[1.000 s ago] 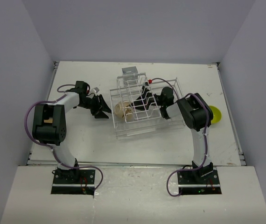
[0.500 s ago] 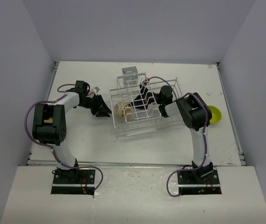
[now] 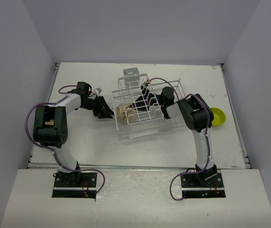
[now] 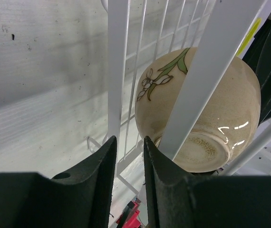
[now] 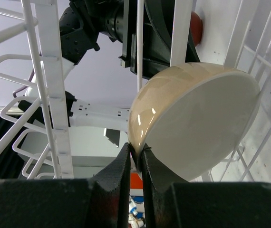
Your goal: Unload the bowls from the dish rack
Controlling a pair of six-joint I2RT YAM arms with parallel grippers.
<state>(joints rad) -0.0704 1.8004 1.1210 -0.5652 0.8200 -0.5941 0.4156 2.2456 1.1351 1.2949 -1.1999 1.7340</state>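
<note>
The right pincer (image 5: 139, 152) pinches the rim of the beige glazed ceramic bowl (image 5: 192, 118) inside the white wire dish rack (image 4: 118, 57). The left pincer (image 4: 130, 142) sits narrowed astride a rack wire; whether it grips, I cannot tell. Best lift slowly, clear of the wires.

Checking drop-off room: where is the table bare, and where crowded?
Bare: the table strip between the dish rack and the near edge, plus the far-left corner. Crowded: both rack sides, with left gripper and right gripper; yellow bowl at right.
</note>
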